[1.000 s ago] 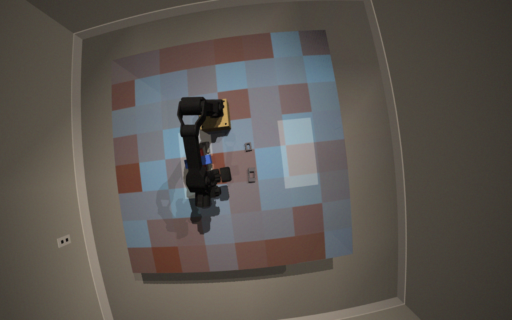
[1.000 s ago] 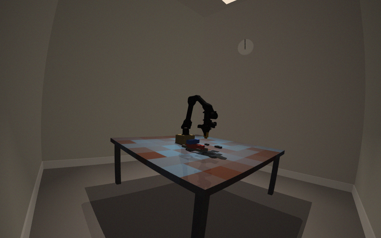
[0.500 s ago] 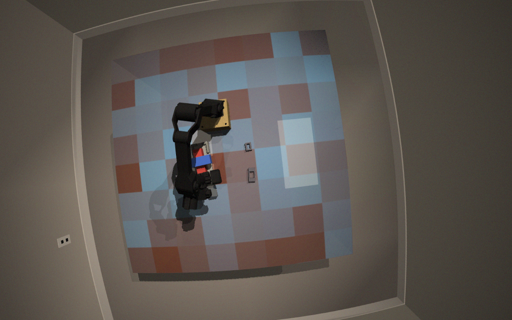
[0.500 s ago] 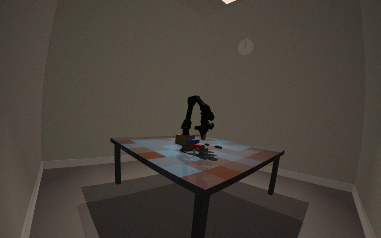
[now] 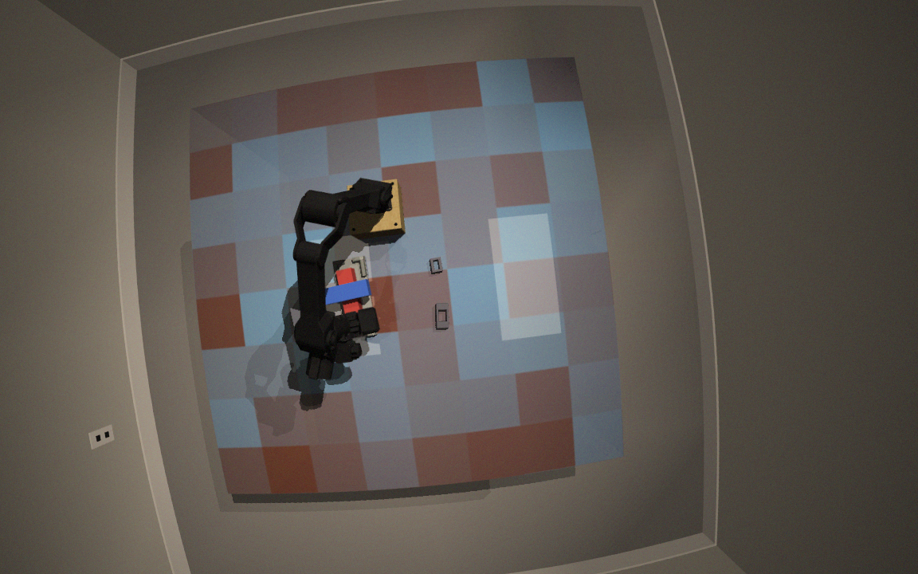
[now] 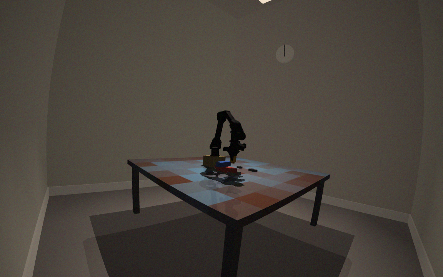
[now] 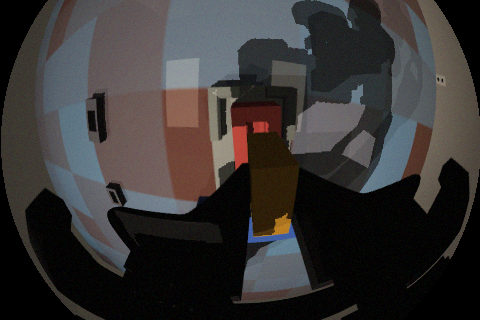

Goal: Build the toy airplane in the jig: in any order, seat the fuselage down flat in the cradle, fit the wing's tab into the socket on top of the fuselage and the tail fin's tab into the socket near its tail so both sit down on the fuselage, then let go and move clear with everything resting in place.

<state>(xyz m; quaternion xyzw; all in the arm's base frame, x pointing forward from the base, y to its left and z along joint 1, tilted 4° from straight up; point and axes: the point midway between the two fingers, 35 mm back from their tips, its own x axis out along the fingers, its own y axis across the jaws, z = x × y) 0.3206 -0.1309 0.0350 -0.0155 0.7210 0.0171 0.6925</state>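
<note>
Tool (image 7: 272,214) clamped on the orange tail fin (image 7: 272,187), which hangs upright above the tail end of the red fuselage (image 5: 347,280). Fuselage lies in the grey cradle (image 5: 361,265) on the checkered bench (image 5: 519,399), with the blue wing (image 5: 347,292) set crosswise on top of it. Two small dark holders (image 5: 435,266) (image 5: 441,315) stand apart to one side. Arm base sits on a wooden block (image 5: 385,222).
</note>
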